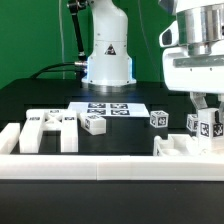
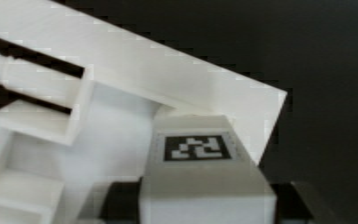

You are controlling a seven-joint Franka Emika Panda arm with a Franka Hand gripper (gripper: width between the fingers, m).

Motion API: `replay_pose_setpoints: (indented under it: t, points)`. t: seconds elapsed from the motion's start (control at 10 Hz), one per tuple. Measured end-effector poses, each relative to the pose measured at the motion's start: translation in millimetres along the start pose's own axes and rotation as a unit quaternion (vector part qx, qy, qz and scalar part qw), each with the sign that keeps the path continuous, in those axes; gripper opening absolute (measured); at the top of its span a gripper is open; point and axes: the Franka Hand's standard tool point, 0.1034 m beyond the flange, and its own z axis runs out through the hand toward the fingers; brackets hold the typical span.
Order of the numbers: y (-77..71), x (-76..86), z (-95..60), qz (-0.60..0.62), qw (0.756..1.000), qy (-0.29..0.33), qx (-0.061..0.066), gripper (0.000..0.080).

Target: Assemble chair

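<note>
My gripper (image 1: 206, 108) is at the exterior view's right, shut on a white blocky chair piece (image 1: 208, 124) with marker tags. In the wrist view the same tagged piece (image 2: 197, 150) sits between my dark fingers (image 2: 126, 200), and my gripper (image 2: 208, 202) holds it just above a flat white panel (image 2: 158, 70). A white railed chair part (image 2: 34, 110) lies against that panel. In the exterior view this lower part (image 1: 178, 147) lies under the held piece. Whether the two touch I cannot tell.
A white railed frame part (image 1: 50, 128) lies at the exterior view's left. Two small tagged blocks (image 1: 95, 122) (image 1: 159, 118) stand near the marker board (image 1: 108, 108). A white raised rim (image 1: 100, 166) runs along the front. The robot base (image 1: 108, 55) stands behind.
</note>
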Motion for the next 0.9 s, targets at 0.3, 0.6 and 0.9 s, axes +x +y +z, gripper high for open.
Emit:
replay_pose_setpoints:
  t: [0.3,0.6,0.9]
  points:
    - [-0.9,0.3,0.3,0.041,0.999,-0.003,0.004,0.0291]
    - [-0.8,0.1,0.5,0.009,1.0,-0.003,0.004,0.046]
    - [0.8,-6.5,1.4,-0.097,0.995,-0.008,-0.007,0.0637]
